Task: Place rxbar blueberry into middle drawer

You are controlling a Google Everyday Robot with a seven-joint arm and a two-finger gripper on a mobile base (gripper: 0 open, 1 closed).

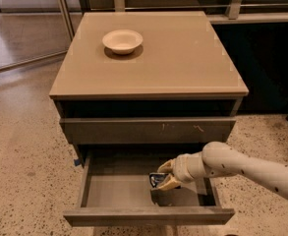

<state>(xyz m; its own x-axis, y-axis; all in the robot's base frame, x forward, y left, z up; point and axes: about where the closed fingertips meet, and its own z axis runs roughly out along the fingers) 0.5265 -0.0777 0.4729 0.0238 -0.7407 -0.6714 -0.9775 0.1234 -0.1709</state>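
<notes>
The gripper [159, 177], at five o'clock in the view and inside the middle drawer [115, 191], has matt cream fingers [169, 183] clamped on the rxbar blueberry [157, 180], whose black wrapper is glossy and catches the light. The arm [246, 170] behind it wears a smooth, pale, plastic-looking shell. The drawer's grey floor is smooth and matt. At twelve o'clock, the cabinet top [183, 58] is smooth tan with a soft sheen; the bowl [122, 41] on it looks matt cream. The upper drawer front [133, 131] shows pale scuffs. The floor [25, 156] is speckled, polished stone.
</notes>
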